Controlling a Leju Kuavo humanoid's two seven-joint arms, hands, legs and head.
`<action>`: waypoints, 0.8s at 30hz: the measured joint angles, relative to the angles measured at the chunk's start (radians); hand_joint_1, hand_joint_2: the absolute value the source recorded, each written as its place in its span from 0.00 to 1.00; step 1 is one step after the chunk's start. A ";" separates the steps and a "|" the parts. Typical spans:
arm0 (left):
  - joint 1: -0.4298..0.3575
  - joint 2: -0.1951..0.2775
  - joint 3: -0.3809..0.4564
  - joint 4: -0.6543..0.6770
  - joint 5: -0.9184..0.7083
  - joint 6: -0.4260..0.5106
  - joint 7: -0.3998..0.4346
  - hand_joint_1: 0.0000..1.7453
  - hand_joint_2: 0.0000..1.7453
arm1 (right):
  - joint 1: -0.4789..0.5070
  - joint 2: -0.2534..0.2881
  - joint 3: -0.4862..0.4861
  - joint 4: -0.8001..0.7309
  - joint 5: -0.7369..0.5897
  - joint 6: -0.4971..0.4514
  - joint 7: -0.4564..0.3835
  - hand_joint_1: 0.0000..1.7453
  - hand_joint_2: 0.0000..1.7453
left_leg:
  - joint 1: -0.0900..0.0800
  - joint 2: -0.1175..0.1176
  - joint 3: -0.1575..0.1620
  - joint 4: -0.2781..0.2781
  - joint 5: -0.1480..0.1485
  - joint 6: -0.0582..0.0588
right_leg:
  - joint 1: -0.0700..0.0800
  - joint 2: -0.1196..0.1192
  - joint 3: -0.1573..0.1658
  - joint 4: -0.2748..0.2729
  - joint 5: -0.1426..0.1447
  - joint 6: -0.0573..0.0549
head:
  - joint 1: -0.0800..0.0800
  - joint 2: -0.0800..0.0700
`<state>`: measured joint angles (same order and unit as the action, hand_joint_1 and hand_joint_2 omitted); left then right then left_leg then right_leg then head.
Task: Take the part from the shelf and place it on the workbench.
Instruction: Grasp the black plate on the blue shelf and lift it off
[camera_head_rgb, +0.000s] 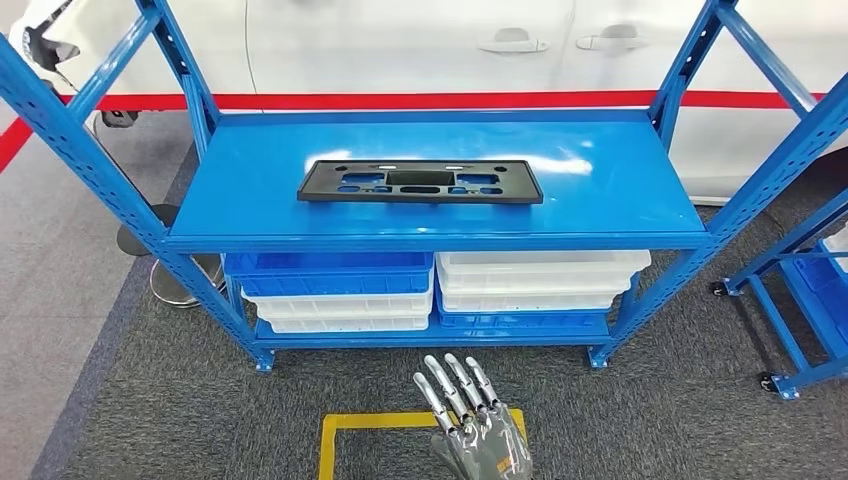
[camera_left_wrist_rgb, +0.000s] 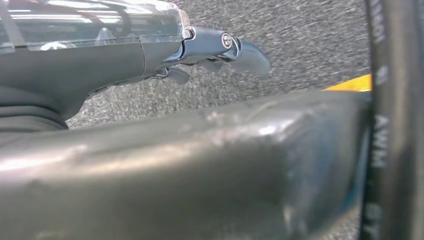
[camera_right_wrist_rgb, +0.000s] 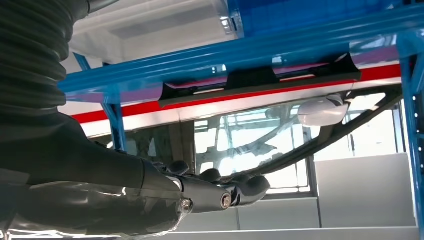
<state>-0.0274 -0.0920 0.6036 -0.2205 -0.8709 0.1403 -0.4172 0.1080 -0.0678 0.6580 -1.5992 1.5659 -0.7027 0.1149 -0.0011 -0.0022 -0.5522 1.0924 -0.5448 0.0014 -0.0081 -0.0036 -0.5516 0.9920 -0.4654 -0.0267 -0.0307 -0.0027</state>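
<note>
The part (camera_head_rgb: 420, 182) is a flat black rectangular frame with cut-outs, lying in the middle of the blue shelf's top deck (camera_head_rgb: 610, 190). My right hand (camera_head_rgb: 470, 420) is low in front of the shelf, well short of the part, with its fingers straight and spread and nothing in them. In the right wrist view the part (camera_right_wrist_rgb: 260, 80) appears edge-on on the shelf rim, far beyond the right hand (camera_right_wrist_rgb: 215, 192). My left hand (camera_left_wrist_rgb: 210, 50) hangs over grey carpet, its fingers loosely extended and holding nothing.
Blue and white bins (camera_head_rgb: 340, 290) are stacked on the shelf's lower level. A white car (camera_head_rgb: 420, 45) stands right behind the shelf. A second blue wheeled rack (camera_head_rgb: 800, 300) is at the right. Yellow floor tape (camera_head_rgb: 330, 440) marks a square under me.
</note>
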 joint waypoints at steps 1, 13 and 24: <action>0.000 0.000 0.000 0.000 0.000 0.000 -0.002 0.00 0.00 | -0.001 0.000 0.004 0.002 -0.003 0.000 -0.001 0.00 1.00 | 0.002 0.000 -0.034 0.062 -0.024 -0.005 | 0.000 -0.001 0.008 -0.003 -0.005 -0.002 | 0.000 0.000; 0.008 0.003 0.016 0.002 -0.008 0.002 0.006 0.00 0.00 | -0.008 0.004 0.010 0.021 -0.033 0.000 -0.031 0.00 1.00 | 0.013 -0.001 -0.040 -0.059 0.093 0.020 | -0.002 0.004 0.085 0.018 -0.081 0.043 | 0.000 0.000; 0.007 0.001 0.018 0.003 -0.020 0.005 0.007 0.00 0.00 | -0.009 0.012 0.002 0.024 -0.058 0.000 -0.074 0.00 1.00 | -0.003 -0.008 0.067 -0.070 0.014 0.037 | 0.020 0.006 -0.099 0.087 0.014 0.004 | 0.001 0.000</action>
<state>-0.0200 -0.0913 0.6220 -0.2174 -0.8908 0.1450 -0.4098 0.0986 -0.0561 0.6599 -1.5751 1.5083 -0.7026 0.0407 -0.0042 -0.0101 -0.4857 1.0219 -0.5313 0.0388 0.0114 0.0021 -0.6503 1.0794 -0.4510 -0.0227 -0.0301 -0.0027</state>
